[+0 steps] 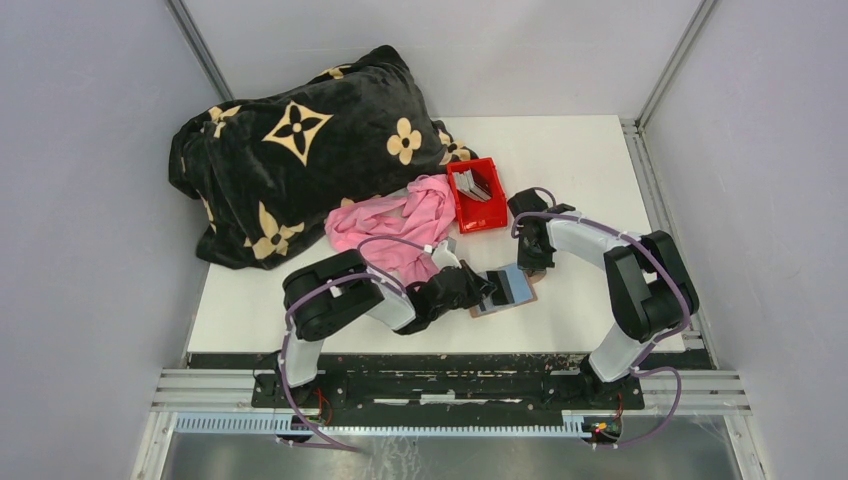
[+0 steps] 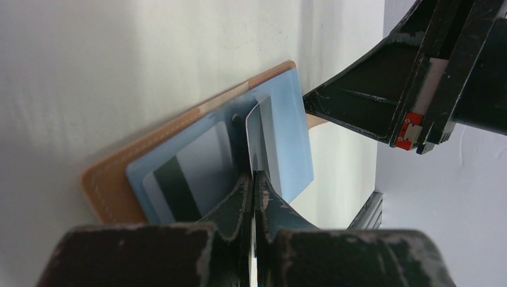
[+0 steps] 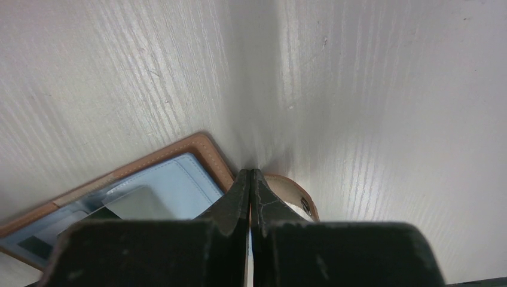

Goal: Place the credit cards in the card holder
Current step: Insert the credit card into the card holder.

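The left gripper [image 2: 254, 177] is clamped on a pale card [image 2: 258, 128], its two black fingers [image 2: 236, 200] pressed flat against either face. The card stands on edge, held by its near end. Its far end reaches over the open card holder [image 2: 107, 186].

The holder lies flat close to the table's [image 3: 370, 89] near edge, a little right of the middle of that edge. It has a brown stitched rim and a light blue inner face. A bluish card with a dark stripe [image 2: 179, 176] rests flat on that inner face. Whether it sits in a slot cannot be told.

The right gripper [image 3: 250, 174] is closed tight with nothing between its fingers. Its tips point down at the holder's rim, just beside the short snap tab [image 3: 294, 202], and appear to touch it.

Further in, around the middle of the table, a red bin [image 1: 490, 220] holds more credit cards [image 1: 474, 184] standing on edge. A crumpled pink cloth [image 1: 400, 220] lies against the bin's left side. A black blanket with gold flower marks [image 1: 300, 150] is heaped over the far left corner.
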